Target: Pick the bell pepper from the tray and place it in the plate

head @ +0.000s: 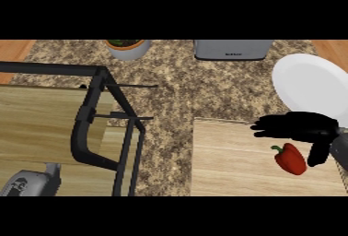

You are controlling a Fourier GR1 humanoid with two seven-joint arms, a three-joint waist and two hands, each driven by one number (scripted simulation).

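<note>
Head view, looking steeply down on the counter. Right hand (299,126): black, entering from the right edge, poised over the far right part of the wooden tray (231,166). Its fingers (268,128) stretch leftward and its thumb (316,154) points down toward the viewer; the hand is spread and grasps nothing. Bell pepper (291,159): red with a green stem, lying on the tray just below the palm and immediately left of the thumb; whether the thumb touches it cannot be told. White plate (309,80): just beyond the hand on the speckled stone counter (183,97), its near rim partly covered by the hand. Grey appliance (233,49): farther away and to the left of the hand, at the counter's back edge. Potted plant (128,47): farther left still, also at the back. Black frame (102,124): well to the left of the hand, standing over lighter wooden boards. Left hand (31,182): not in view; the grey thing at the lower left corner is an object on the boards.
</note>
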